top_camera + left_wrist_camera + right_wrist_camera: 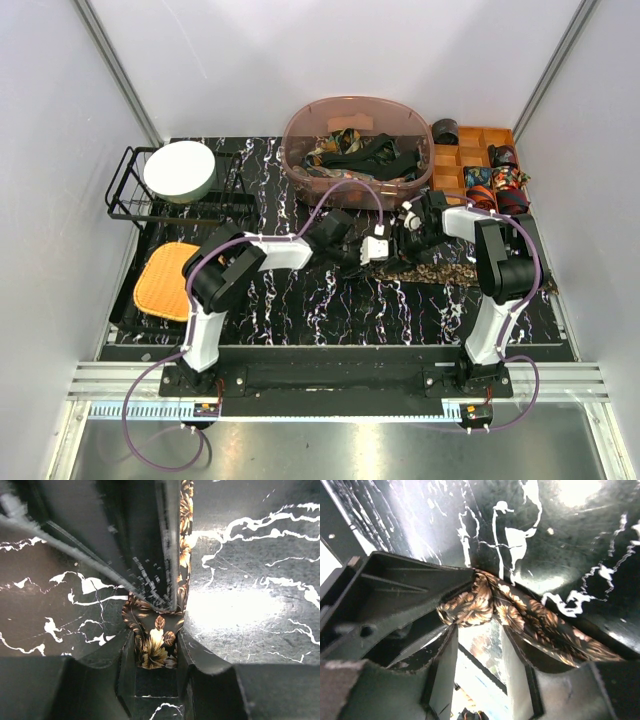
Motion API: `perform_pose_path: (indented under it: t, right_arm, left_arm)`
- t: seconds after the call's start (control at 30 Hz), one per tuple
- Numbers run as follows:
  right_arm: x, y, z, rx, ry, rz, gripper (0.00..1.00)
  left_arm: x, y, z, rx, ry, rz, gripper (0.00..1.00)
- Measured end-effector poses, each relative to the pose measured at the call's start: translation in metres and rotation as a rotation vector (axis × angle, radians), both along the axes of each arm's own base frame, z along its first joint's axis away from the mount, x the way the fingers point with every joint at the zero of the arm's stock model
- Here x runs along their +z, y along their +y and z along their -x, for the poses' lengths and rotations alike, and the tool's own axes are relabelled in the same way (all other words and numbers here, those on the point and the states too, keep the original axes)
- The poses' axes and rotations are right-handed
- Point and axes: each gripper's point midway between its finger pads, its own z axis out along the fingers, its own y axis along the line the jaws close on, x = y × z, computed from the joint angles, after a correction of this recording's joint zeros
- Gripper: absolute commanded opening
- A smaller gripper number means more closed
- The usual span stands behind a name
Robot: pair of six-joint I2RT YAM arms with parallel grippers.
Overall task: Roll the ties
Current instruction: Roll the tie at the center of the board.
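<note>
Two pairs of narrow fingers (pixel 202 670) meet on one brown floral tie (pixel 156 647): our left gripper (pixel 155 627) pinches its end, and our right gripper (pixel 479 622) seems to nip a bunched fold, likely so we can start the roll. Outward, the tie trails right across the black marbled table (pixel 330 300), near a tub (pixel 288 150) of loose ties (pixel 360 152) and a tray (pixel 447 160) of rolled ties (pixel 495 190).

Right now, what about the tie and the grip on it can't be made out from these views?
- Top view: the middle of the floral tie, hidden under the two wrists.
- Right wrist view: whether the right pincer clamps the tie; bunched folds hide the contact.
- Left wrist view: the tie's far end, cut off by the top edge.
- Top view: how many ties lie in the bin; they are tangled together.
</note>
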Motion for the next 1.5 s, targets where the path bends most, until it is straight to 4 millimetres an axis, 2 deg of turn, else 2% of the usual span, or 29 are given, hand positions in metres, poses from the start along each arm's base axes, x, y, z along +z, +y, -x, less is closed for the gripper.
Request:
perform_pose_path:
  t: [0.23,0.37,0.5,0.8,0.83,0.9,0.93,1.0,1.03,1.1,1.13,1.23,1.5]
  right_arm:
    - [0.003,0.008,0.001,-0.013,0.002,-0.069,0.47]
    - [0.006,0.011,-0.004,-0.013,-0.021,-0.097,0.43]
    - [0.006,0.011,-0.006,-0.010,-0.038,-0.099,0.39]
    - [0.000,0.010,-0.006,0.020,-0.067,-0.087,0.40]
    - [0.000,0.010,-0.006,0.021,-0.069,-0.087,0.39]
    - [0.000,0.011,-0.007,0.023,-0.072,-0.090,0.28]
    - [0.001,0.011,-0.007,0.023,-0.071,-0.096,0.15]
    - [0.002,0.012,-0.007,0.026,-0.073,-0.103,0.02]
    - [0.003,0.013,-0.007,0.025,-0.070,-0.108,0.00]
    - [0.001,0.013,-0.006,0.024,-0.061,-0.106,0.00]
    - [0.000,0.013,-0.006,0.023,-0.053,-0.105,0.00]
    - [-0.006,0.010,-0.007,0.016,-0.030,-0.086,0.00]
    - [-0.016,-0.001,-0.006,-0.004,0.033,-0.016,0.00]
  left_arm:
    - [0.001,-0.001,0.001,-0.016,-0.060,-0.098,0.14]
    - [0.001,-0.001,0.001,-0.034,-0.064,-0.134,0.14]
    - [0.001,0.000,0.002,-0.059,-0.067,-0.160,0.14]
    - [0.000,0.000,0.002,-0.100,-0.056,-0.198,0.16]
    - [-0.001,0.000,0.003,-0.103,-0.049,-0.204,0.16]
    - [-0.001,0.000,0.003,-0.108,-0.041,-0.209,0.18]
    - [-0.001,0.000,0.003,-0.111,-0.035,-0.213,0.18]
    - [-0.001,-0.001,0.004,-0.115,-0.031,-0.216,0.22]
    - [-0.001,-0.001,0.004,-0.117,-0.030,-0.218,0.28]
    - [-0.001,-0.001,0.004,-0.120,-0.030,-0.220,0.35]
    - [-0.001,0.000,0.004,-0.120,-0.028,-0.221,0.43]
    - [0.000,0.001,0.001,-0.109,-0.012,-0.212,0.55]
    - [-0.001,0.000,-0.005,-0.064,0.079,-0.119,0.63]
